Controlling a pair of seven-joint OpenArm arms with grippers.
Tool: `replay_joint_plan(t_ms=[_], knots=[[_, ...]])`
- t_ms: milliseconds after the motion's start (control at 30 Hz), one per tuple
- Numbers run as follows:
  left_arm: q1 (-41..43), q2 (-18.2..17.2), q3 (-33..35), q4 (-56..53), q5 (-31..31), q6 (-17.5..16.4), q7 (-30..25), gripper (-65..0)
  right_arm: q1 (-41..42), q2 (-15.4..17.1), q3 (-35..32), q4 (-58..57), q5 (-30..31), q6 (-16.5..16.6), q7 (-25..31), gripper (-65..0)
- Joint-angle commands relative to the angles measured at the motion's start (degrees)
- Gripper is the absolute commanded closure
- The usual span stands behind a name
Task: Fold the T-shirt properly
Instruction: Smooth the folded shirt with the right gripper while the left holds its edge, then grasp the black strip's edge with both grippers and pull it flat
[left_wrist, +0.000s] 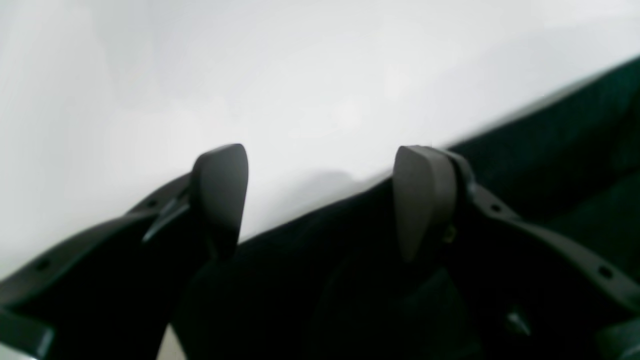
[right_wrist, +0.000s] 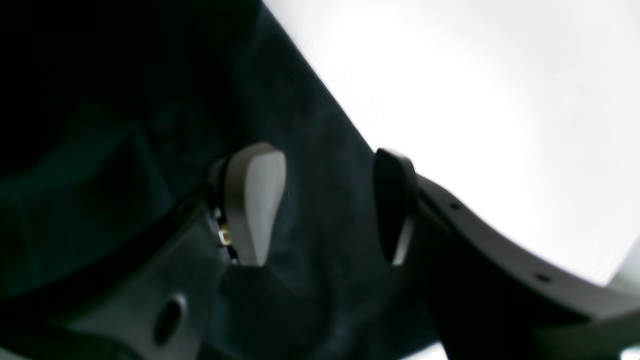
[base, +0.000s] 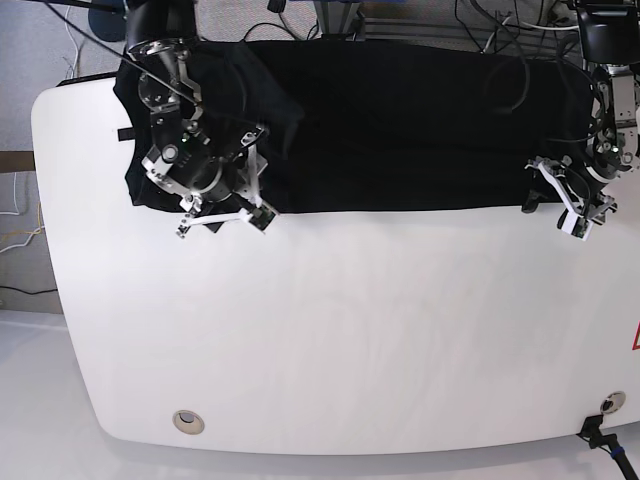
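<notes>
The black T-shirt (base: 400, 130) lies spread flat across the far part of the white table (base: 330, 330), its near edge running straight from left to right. My right gripper (base: 222, 220) is open at the shirt's near left corner. In the right wrist view the right gripper (right_wrist: 325, 205) has black fabric (right_wrist: 320, 150) between its spread fingers. My left gripper (base: 556, 208) is open at the near right corner. In the left wrist view the left gripper (left_wrist: 322, 200) straddles the shirt's edge (left_wrist: 550, 150), with one finger over the table and one over the cloth. The orange tag is not visible.
Black cables (base: 480, 30) and equipment crowd the table's back edge. A round metal fitting (base: 185, 421) sits near the front left corner. A black connector (base: 598, 430) sits at the front right corner. The bare white tabletop reaches from the shirt to the front edge.
</notes>
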Motion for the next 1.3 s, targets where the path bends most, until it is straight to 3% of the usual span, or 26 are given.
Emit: replay_joint_plan(t_ms=[0, 167, 333, 467, 600, 733, 800, 867, 1033, 1100, 1200, 1267], knots=[[-0.7, -1.2, -0.5, 1.0, -0.7, 0.0, -1.1, -40.7, -1.0, -2.0, -0.1, 0.2, -2.8, -0.1, 4.0, -30.3], [-0.7, -1.2, -0.6, 1.0, -0.7, 0.0, -1.1, -40.7, -7.1, -4.5, -0.2, 1.1, -2.1, -0.1, 4.8, -30.3], [-0.7, -1.2, -0.7, 0.8, -0.7, 0.0, -1.1, -40.7, -10.5, -4.3, -0.1, 1.5, 5.2, -0.1, 0.9, -30.3], [-0.7, -1.2, -0.7, 0.8, -0.7, 0.0, -1.1, -40.7, -10.5, -1.3, 0.0, 1.4, 16.3, -0.1, -1.4, -30.3], [-0.7, -1.2, -0.7, 1.1, -0.7, 0.0, -1.1, -40.7, -10.0, 1.8, -0.1, 1.3, 27.0, -0.1, -7.8, -30.3], [-0.7, -1.2, -1.2, 6.3, -0.8, 0.0, -1.1, -40.7, -7.8, 6.7, 0.7, 1.4, 35.5, -0.1, -8.7, -30.3], [-0.7, -1.2, -3.5, 8.0, -0.8, 0.0, -1.1, -40.3, -6.1, 8.1, 3.2, 1.4, 35.7, -0.1, -8.7, -30.3], [-0.8, -1.2, -5.5, 10.0, -0.8, 0.0, -2.2, -34.7, -4.7, 8.6, 7.0, 1.4, 35.6, -0.1, -8.6, -30.2], [2.6, -1.1, -5.6, 16.5, -1.0, -0.2, -5.0, -1.6, -2.6, 9.1, 15.1, 2.1, 33.6, -0.1, -7.5, -29.2], [5.7, 0.1, -5.7, 19.9, -1.0, -0.2, -5.0, 0.0, -3.1, 9.1, 14.5, 3.1, 29.7, -0.1, -3.6, -22.4], [12.0, 2.3, -5.8, 25.4, -0.8, -0.2, -5.0, 0.0, -5.5, 6.8, 13.8, 3.4, 23.0, -0.1, 0.5, -1.1], [16.4, 3.2, -5.8, 28.2, -0.8, -0.2, -5.0, 0.0, -7.6, 4.4, 13.7, 3.5, 18.3, -0.1, 3.4, 0.0]])
